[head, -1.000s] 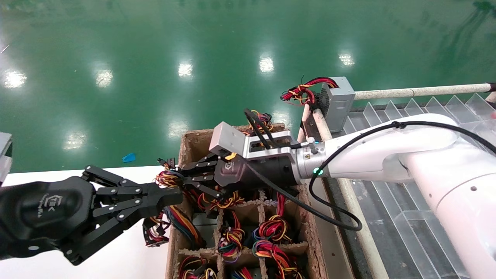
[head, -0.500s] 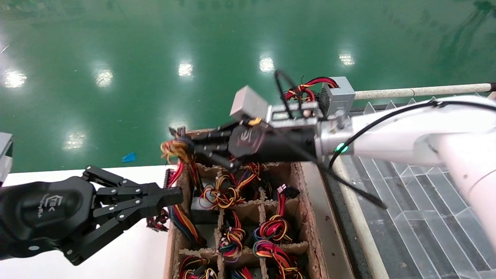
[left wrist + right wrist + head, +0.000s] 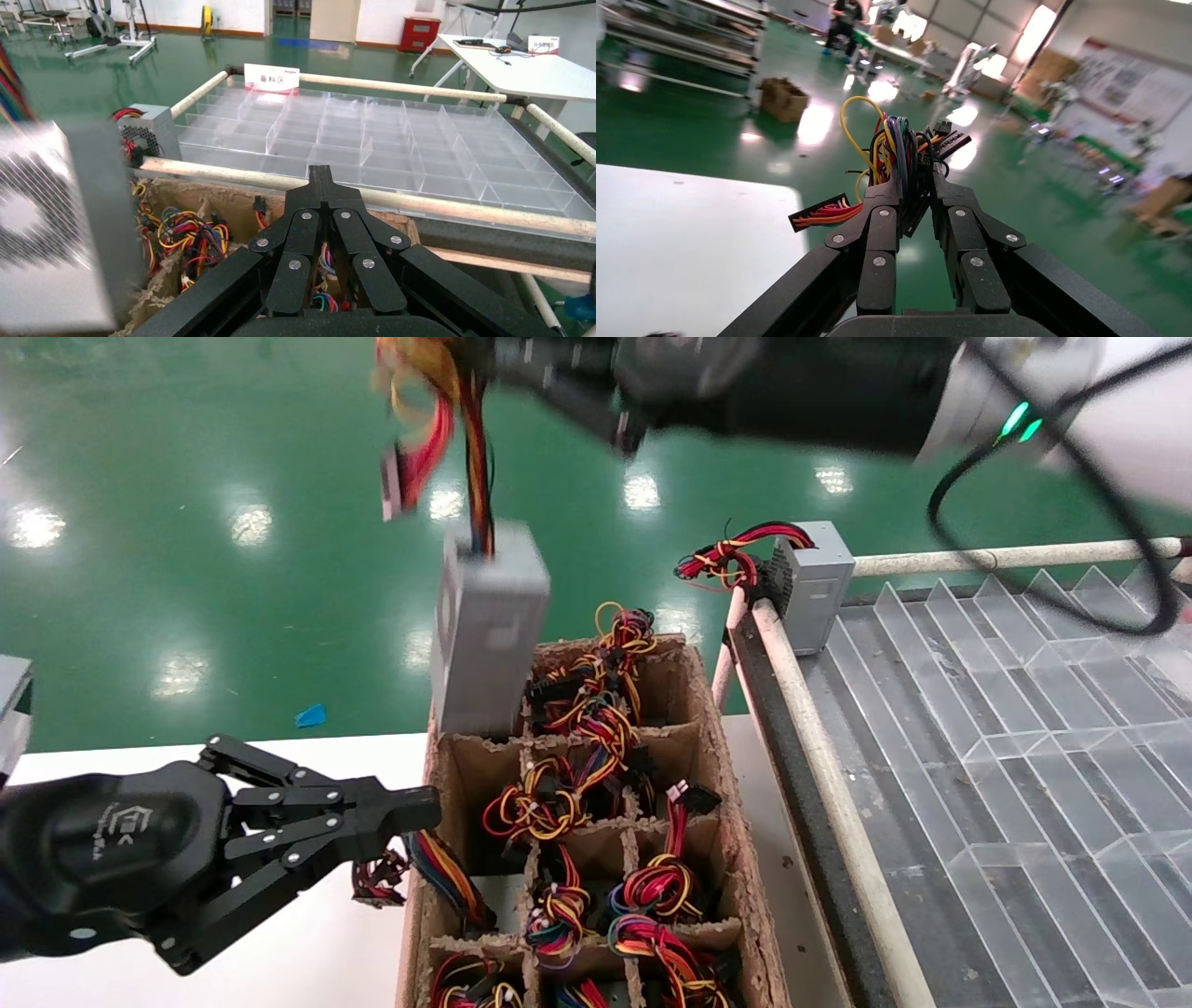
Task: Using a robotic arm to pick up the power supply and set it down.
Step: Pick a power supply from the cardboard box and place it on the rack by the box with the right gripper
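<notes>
Hanging by its bundle of red, yellow and orange wires [image 3: 438, 402], grey metal power supply box [image 3: 489, 626] dangled clear above far left cell of brown pulp-cardboard divider crate [image 3: 745, 896], lower end just over crate rim, perforated vent side seen in left wrist view [image 3: 42, 225]. Right black two-finger linkage gripper [image 3: 916, 184], high at top of head view, closed tight on that wire bundle alone, not on box itself. Glossy white robotic arm [image 3: 1127, 402] with silver wrist stretched across from right.

Judged as lift step of pick-up, done; set-down not yet begun. Next move likely called for slow carry toward clear plastic compartment tray [image 3: 1024, 710] framed by pale rods, where second grey metal box with mostly red wires [image 3: 815, 579] sat at near corner; swinging load on flexible wires could sway or slip.

Left black linkage gripper [image 3: 323, 179] parked low over white table [image 3: 307, 952], fingertips pressed together, holding nothing. Crate fibrous and rough-edged, remaining cells stuffed with coiled multicoloured wire looms [image 3: 652, 915]. Floor glossy green [image 3: 233, 449].
</notes>
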Motion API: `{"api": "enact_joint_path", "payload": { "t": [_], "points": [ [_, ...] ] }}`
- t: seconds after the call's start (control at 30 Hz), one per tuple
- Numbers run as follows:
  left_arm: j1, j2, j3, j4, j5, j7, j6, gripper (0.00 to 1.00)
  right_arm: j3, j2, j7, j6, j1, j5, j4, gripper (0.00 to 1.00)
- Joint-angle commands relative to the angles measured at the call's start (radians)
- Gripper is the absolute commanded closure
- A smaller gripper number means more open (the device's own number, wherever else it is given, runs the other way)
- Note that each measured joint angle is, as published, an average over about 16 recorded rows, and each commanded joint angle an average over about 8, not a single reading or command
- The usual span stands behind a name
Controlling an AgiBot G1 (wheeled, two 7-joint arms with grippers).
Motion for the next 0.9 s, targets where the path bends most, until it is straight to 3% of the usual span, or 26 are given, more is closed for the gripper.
{"api": "enact_joint_path", "payload": {
  "t": [0.03, 0.33, 0.9],
  "points": [
    [0.0, 0.0, 0.0, 0.0, 0.0, 0.0, 0.0, 1.0, 0.01, 0.016, 0.0, 0.014, 0.022, 0.004, 0.03, 1.0],
    [0.0, 0.0, 0.0, 0.0, 0.0, 0.0, 0.0, 1.0, 0.031, 0.118, -0.001, 0.044, 0.075, -0.008, 0.035, 1.0],
    [0.0, 0.0, 0.0, 0.0, 0.0, 0.0, 0.0, 1.0, -0.003, 0.41, 0.023, -0.048, 0.044, -0.096, -0.026, 1.0]
  ]
}}
